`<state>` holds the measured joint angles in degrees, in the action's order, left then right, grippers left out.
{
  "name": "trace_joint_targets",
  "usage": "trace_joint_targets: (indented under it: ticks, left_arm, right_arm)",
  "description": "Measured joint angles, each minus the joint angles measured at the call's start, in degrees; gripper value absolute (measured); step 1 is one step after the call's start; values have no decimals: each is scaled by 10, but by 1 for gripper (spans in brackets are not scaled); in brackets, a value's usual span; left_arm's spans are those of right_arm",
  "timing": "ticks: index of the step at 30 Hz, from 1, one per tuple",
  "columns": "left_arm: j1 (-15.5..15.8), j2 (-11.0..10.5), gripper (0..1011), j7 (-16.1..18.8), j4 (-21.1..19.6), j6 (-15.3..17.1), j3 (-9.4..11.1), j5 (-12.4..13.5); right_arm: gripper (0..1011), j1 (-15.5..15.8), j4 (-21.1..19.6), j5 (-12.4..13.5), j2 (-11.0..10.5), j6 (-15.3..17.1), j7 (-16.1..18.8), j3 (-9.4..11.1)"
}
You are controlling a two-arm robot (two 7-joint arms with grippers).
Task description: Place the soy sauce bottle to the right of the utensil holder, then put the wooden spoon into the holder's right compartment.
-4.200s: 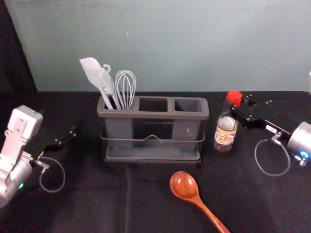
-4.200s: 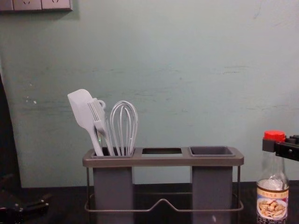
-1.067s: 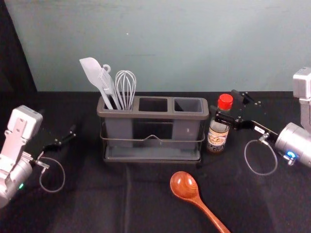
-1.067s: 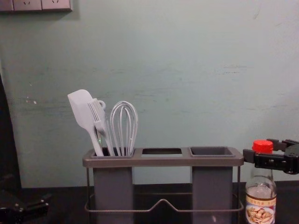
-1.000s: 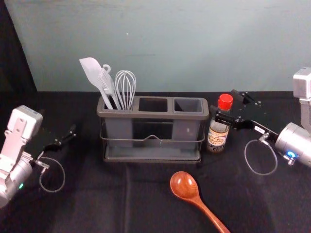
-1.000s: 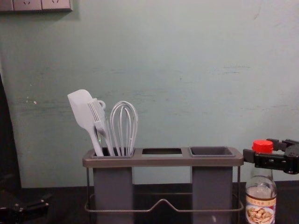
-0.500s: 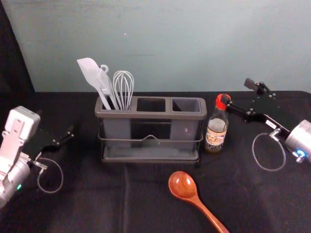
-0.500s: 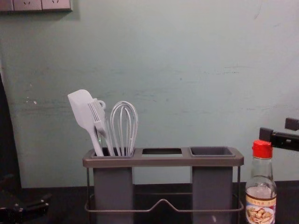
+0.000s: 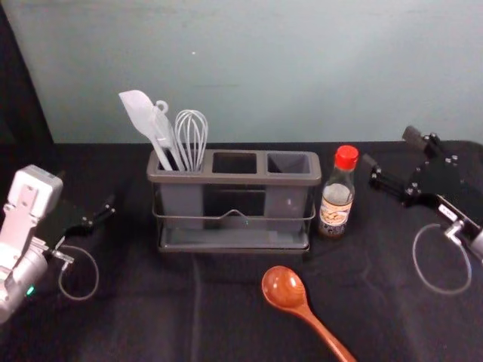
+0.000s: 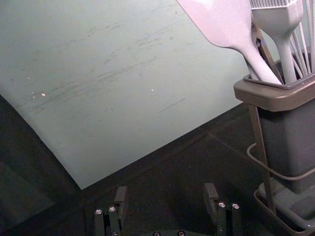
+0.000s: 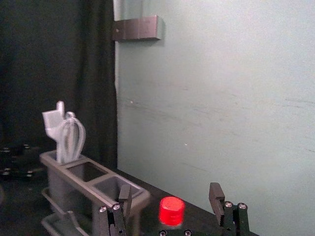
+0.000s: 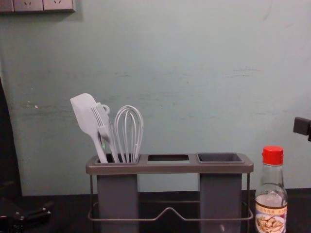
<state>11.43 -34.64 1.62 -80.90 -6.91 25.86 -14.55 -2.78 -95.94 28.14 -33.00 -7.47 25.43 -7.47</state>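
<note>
The soy sauce bottle point(image 9: 336, 205) stands upright just right of the utensil holder point(image 9: 234, 179). Up and to the right of its red cap, my open right gripper point(image 9: 388, 147) holds nothing. In the right wrist view, the cap point(image 11: 172, 211) lies below and between the tips of the right gripper point(image 11: 170, 191). The wooden spoon point(image 9: 284, 288) rests on the table in front of the holder, bowl toward it, handle toward the near edge. The holder's right compartment point(image 12: 220, 157) is empty. Parked at the left, my left gripper point(image 9: 87, 191) is open, as the left gripper point(image 10: 166, 191) in its wrist view confirms.
A white spatula point(image 9: 140, 113), a brush and a whisk point(image 9: 192, 139) stand in the holder's left compartment, rising above its rim. The middle compartment point(image 9: 235, 163) is empty. A pale green wall point(image 9: 302, 68) stands behind the black-covered table point(image 9: 151, 309).
Compared with the oldest frames, the bottle stands farther left, nearer the holder. My right gripper has let go of it, opened wider, and moved up and away to the right. The left arm has stayed put.
</note>
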Motion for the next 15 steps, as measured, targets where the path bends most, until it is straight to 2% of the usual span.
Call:
trace_joint_targets:
  ticks: [3,4,5,7,8,9,11,13,14,15]
  left_arm:
    - [0,0,1011,0,0,0,0,0]
    - [0,0,1011,0,0,0,0,0]
    - [0,0,1011,0,0,0,0,0]
    - [0,0,1011,0,0,0,0,0]
    - [0,0,1011,0,0,0,0,0]
    - [0,0,1011,0,0,0,0,0]
    - [0,0,1011,0,0,0,0,0]
    - [0,0,1011,0,0,0,0,0]
    - [0,0,1011,0,0,0,0,0]
    - [0,0,1011,0,0,0,0,0]
  right_arm:
    - [1004,25,-37,1,-8,13,-1,7]
    - [1004,35,-56,4,-13,27,-1,9]
    - [1004,35,-56,4,-13,27,-1,9]
    - [1004,46,-84,15,-24,61,0,9]
    - [1004,49,-103,24,-34,91,4,5]
    - [1004,49,-103,24,-34,91,4,5]
    - [1004,49,-134,39,-56,138,16,-7]
    - [1004,47,-146,42,-67,160,20,-14]
    - [1004,47,-146,42,-67,160,20,-14]
    - [1004,39,-162,49,-86,203,25,-24]
